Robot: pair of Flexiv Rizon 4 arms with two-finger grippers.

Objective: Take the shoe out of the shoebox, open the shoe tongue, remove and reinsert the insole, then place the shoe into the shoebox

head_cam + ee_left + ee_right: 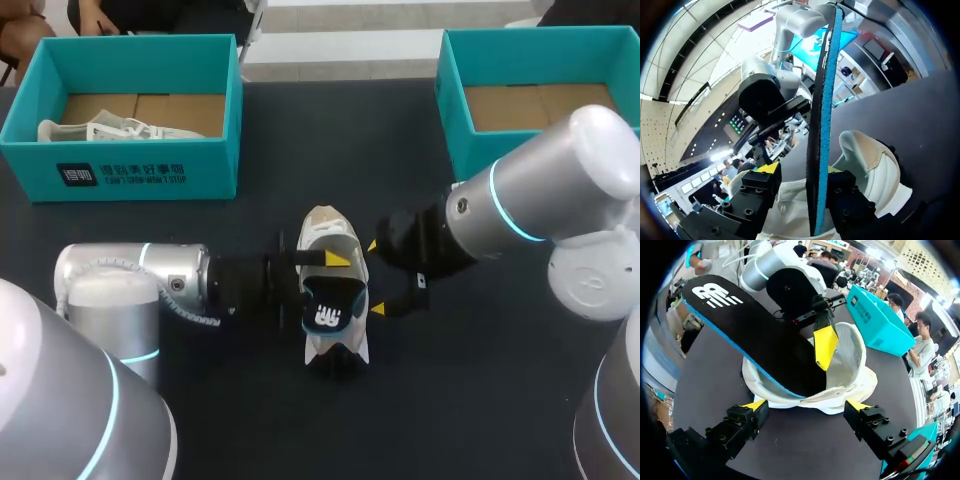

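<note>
A white and beige shoe [322, 232] lies on the black table's middle. A black insole [327, 305] with a blue edge and a white logo sticks out of the shoe's opening, its front end inside the shoe. My left gripper [325, 280] is at the shoe from the left. In the left wrist view the insole [822, 125] stands edge-on between its fingers, with a gap to one finger: open. My right gripper [375, 278] stands open right beside the shoe. The shoe [850, 370] lies just ahead of its fingertips [755, 406], and nothing is between them.
A teal shoebox [120, 170] at the back left holds another pale shoe [110, 130]. A second teal shoebox [455, 120] at the back right shows only its cardboard floor. Bare black table lies in front of the shoe.
</note>
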